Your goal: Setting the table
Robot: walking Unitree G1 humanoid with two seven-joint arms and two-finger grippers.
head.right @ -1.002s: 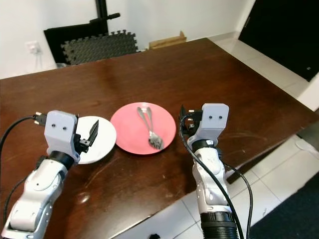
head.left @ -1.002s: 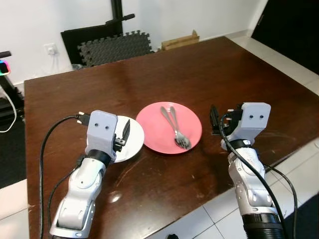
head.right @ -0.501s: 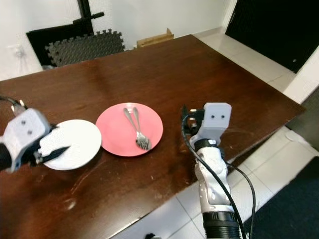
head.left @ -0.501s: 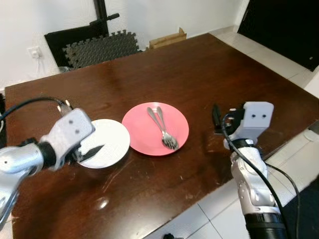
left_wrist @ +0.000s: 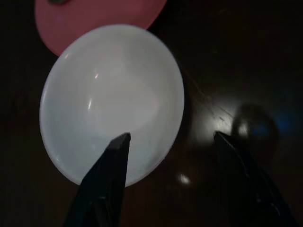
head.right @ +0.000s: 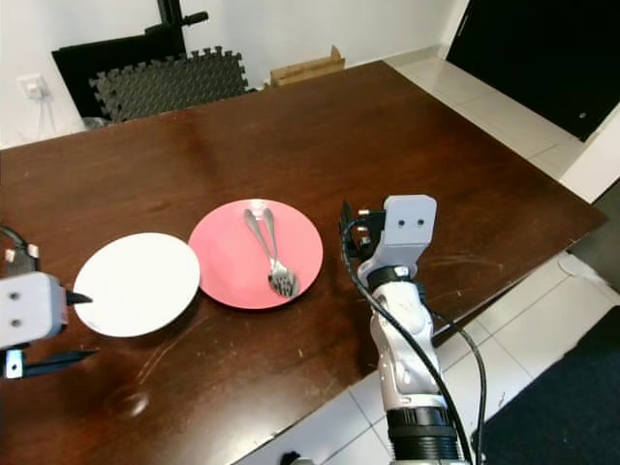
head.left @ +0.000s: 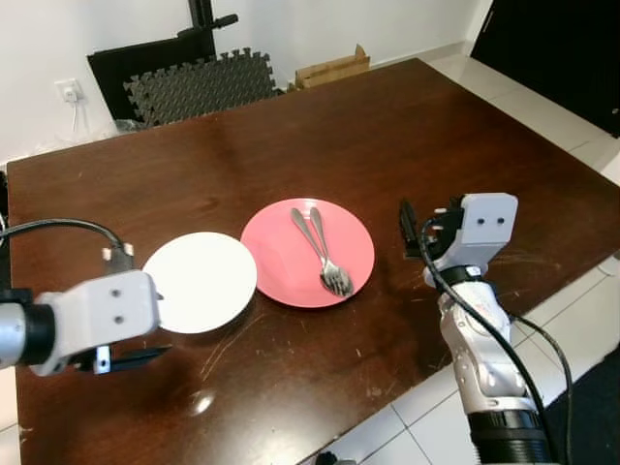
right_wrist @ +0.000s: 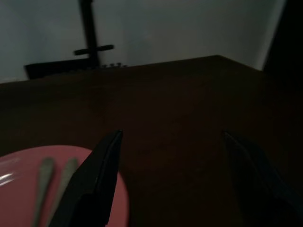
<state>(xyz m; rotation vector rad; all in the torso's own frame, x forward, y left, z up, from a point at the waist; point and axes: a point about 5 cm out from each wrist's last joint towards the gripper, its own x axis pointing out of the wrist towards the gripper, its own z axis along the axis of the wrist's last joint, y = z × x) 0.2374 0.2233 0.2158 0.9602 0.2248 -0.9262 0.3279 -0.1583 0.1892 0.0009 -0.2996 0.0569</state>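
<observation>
A white plate [head.left: 200, 281] and a pink plate [head.left: 306, 251] are sitting side by side on the table [head.left: 387, 145], cutlery [head.left: 325, 254] lying on the pink one, not yet laid out. Both the left gripper [left_wrist: 170, 142] and the right gripper [right_wrist: 173, 137] are hovering with fingers wide, empty.

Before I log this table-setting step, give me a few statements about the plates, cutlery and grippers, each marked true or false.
1. The fork and spoon lie on the pink plate. True.
2. The white plate is stacked on the pink one. False: it sits beside it on the table.
3. The left gripper is shut on the white plate. False: its fingers are open near the plate's edge.
4. The right gripper is open and holds nothing. True.
5. The white plate holds cutlery. False: it is bare.
</observation>
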